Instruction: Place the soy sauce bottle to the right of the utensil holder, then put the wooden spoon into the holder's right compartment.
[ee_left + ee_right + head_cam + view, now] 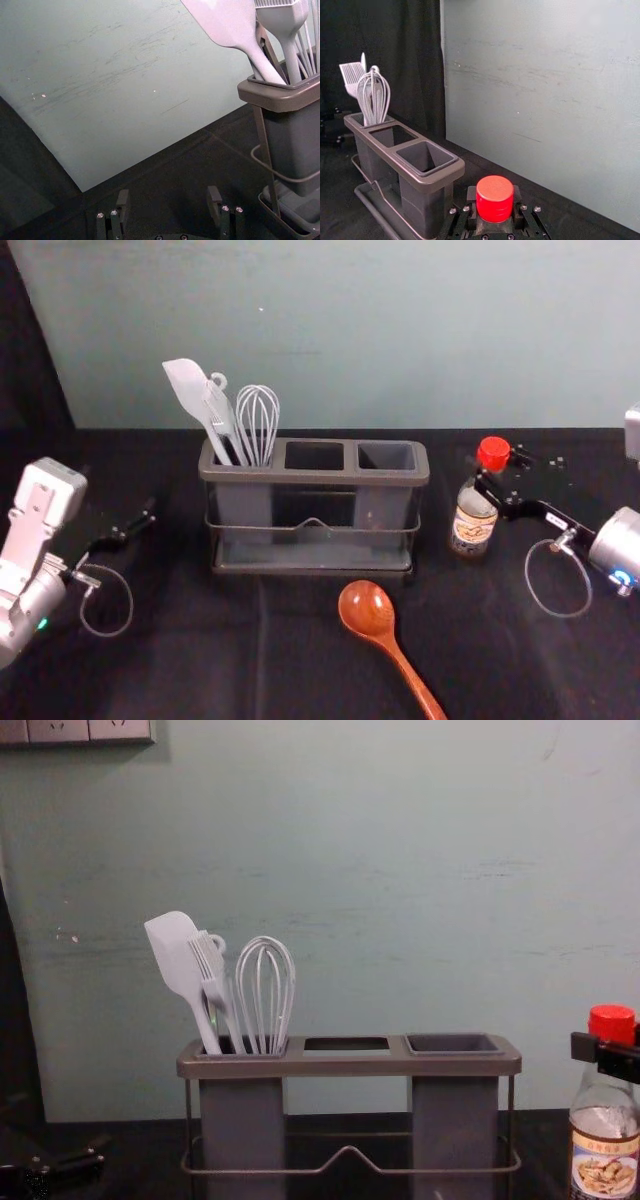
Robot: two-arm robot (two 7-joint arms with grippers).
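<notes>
Soy sauce bottle (472, 520) is held upright a little above the table to the right of the utensil holder (320, 478), near it but apart from it. Right gripper (498, 475) is reaching in on the holder's right side and is gripping the bottle, its two fingers closing on the neck just under the red cap (494, 199). Left gripper (135, 525) is idling to the left of the holder, its fingers standing wide apart and holding nothing. Wooden spoon (367, 610) is lying on the black cloth (200, 640) in front of the holder, its bowl pointing toward the holder and its handle slanting away to the front and right. White spatula (175, 945), brush (212, 965) and whisk (258, 425) are leaning in the holder's left compartment, their heads rising above the rim.
</notes>
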